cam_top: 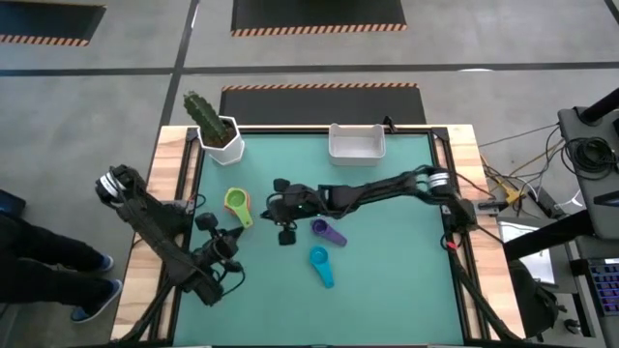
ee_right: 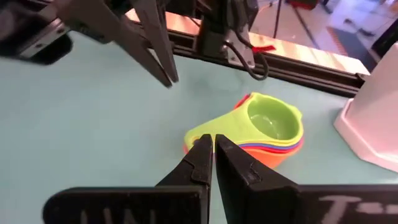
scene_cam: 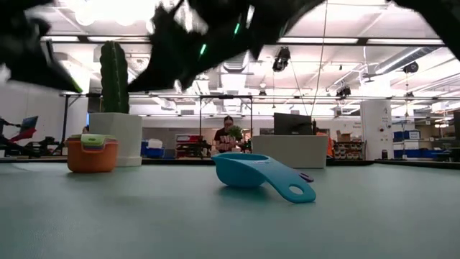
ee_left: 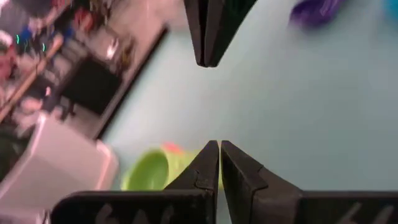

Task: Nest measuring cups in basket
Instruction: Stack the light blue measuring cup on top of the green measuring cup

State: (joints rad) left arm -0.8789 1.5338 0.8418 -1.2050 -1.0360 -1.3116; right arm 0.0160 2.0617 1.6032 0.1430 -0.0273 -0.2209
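Note:
A nested stack of measuring cups [cam_top: 237,205], green on top and orange at the bottom [ee_right: 267,127], stands on the green mat left of centre. A purple cup [cam_top: 327,230] and a teal cup [cam_top: 319,263] lie apart on the mat, each on its bowl and handle. The white basket [cam_top: 356,142] stands at the far edge. My right gripper [ee_right: 213,140] is shut and hangs above the mat just right of the stack. My left gripper [ee_left: 219,146] is shut too, nearer the front left, with its tips facing those of the right gripper. Neither holds anything.
A white pot with a green cactus [cam_top: 218,130] stands at the far left corner, close behind the stack. Wooden rails edge the mat on the left and right sides [cam_top: 179,193]. Bare mat lies between the basket and the loose cups.

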